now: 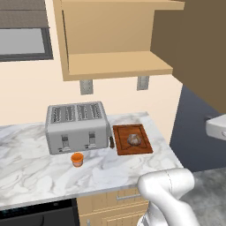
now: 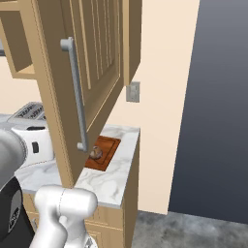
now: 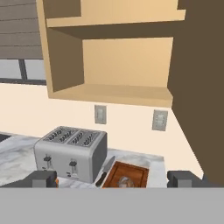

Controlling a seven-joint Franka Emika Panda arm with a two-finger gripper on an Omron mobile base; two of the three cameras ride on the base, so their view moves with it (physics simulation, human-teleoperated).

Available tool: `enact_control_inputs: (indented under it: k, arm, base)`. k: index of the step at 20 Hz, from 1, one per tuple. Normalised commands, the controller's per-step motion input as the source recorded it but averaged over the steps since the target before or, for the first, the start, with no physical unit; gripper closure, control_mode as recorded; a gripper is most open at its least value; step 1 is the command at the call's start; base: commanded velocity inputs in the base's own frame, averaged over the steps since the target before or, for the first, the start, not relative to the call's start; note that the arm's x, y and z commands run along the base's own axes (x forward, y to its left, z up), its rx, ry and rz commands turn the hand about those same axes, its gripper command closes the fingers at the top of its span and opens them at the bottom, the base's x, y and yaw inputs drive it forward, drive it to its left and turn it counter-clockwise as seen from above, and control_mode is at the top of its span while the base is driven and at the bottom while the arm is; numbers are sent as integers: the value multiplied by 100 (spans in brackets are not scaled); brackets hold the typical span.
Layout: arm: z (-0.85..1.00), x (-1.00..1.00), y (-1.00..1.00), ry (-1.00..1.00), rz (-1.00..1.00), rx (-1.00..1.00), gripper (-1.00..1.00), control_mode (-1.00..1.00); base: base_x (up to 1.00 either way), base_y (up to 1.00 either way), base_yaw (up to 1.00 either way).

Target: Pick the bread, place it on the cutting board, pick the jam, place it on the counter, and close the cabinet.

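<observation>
bread (image 1: 133, 140) sits on the cutting board (image 1: 132, 150) at centre right of the left base view, beside the toaster (image 1: 77, 127). jam (image 1: 77, 159) stands on the counter (image 1: 26, 167) just below the toaster. cabinet (image 1: 114, 66) at the top stands open, its door (image 2: 87, 82) swung out. gripper (image 3: 112, 178) is spread wide at the hand view's bottom, grasping nothing.

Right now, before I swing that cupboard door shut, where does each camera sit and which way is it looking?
Left base view: behind-left, looking down over the counter, toaster, jam, open cabinet; white arm lower right.
Right base view: behind-right, along the door and handle; arm lower left.
Hand view: faces the cabinet shelves; open hand at bottom.
All share the bread on the cutting board.
</observation>
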Motion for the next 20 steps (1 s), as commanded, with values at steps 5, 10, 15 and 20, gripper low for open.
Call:
enact_control_inputs:
  k: [5,10,15,20]
  arm:
    - [-2,-16,-20,-7,0,3,-100,-100]
    - [0,-47,-29,-9,-2,3,-100,-100]
    - [0,-54,-30,-10,-5,0,-100,-100]
    - [0,-39,-38,-7,-6,0,-100,-100]
  base:
    - [0,0,0]
    - [0,0,0]
    - [0,0,0]
    - [0,0,0]
